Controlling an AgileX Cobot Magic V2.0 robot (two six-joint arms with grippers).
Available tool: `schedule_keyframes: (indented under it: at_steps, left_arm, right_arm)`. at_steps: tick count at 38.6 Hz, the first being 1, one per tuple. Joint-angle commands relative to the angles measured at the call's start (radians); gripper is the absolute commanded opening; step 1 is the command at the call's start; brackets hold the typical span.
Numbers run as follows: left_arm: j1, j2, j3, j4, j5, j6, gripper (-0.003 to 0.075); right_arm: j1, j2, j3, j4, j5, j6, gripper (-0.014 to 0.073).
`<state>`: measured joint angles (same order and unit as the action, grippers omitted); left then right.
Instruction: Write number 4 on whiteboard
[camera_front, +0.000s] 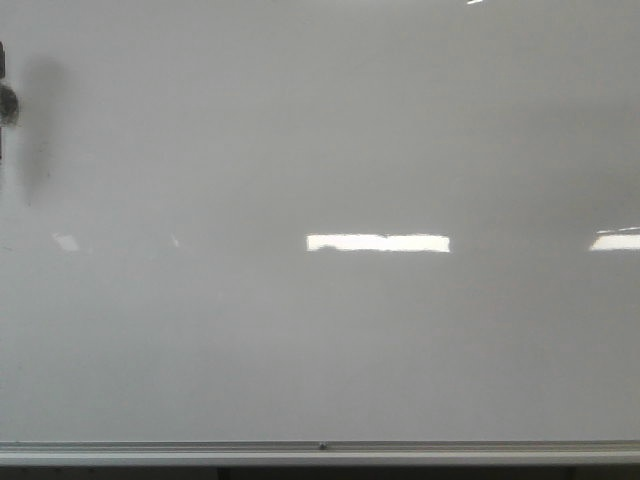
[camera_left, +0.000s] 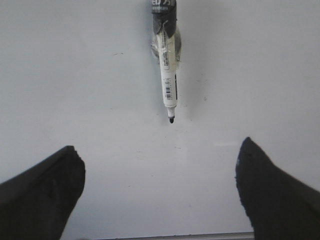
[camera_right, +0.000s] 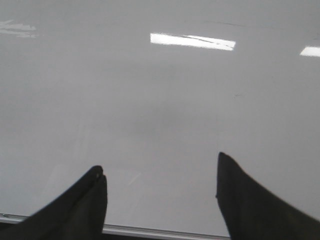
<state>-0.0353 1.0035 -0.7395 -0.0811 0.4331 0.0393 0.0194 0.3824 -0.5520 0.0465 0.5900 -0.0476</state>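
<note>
My left gripper (camera_left: 160, 195) is spread wide, its two dark fingers (camera_left: 42, 195) far apart with nothing between them and nothing touched. Straight ahead of the gap, well beyond the fingertips, a marker pen (camera_left: 168, 75) lies against the whiteboard (camera_left: 75, 90). Its long axis runs in line with my reach, the black tip toward me and the taped, dark rear end away. The tip sits apart from my fingers, not within their grasp.

My right gripper (camera_right: 160, 200) is likewise wide open and empty, both fingers (camera_right: 80, 205) hovering over bare board near its silver edge (camera_right: 150, 231).

Both wrists look down onto the board at a slant, the fingers reaching out over its glossy face, where strips of light are mirrored.

In the front view the whiteboard fills almost everything, its metal edge along the bottom. At the far left border a dark shape (camera_front: 6, 105) shows with a soft shadow beside it; I cannot tell what it is. I see no number 4 drawn anywhere on the board.
</note>
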Motion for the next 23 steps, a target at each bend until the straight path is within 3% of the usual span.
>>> schedule_keyframes:
  at_steps: [1,23]
  left_arm:
    - [0.001,0.052,-0.037,-0.057,-0.15,-0.002,0.0599]
    - [-0.004,0.332,-0.077,-0.062,-0.318,-0.002,0.0598]
  right_arm:
    - [0.0,0.016,-0.03,-0.012,-0.079,-0.009,0.0498]
    - [0.0,0.016,-0.03,-0.012,-0.079,-0.009,0.0498]
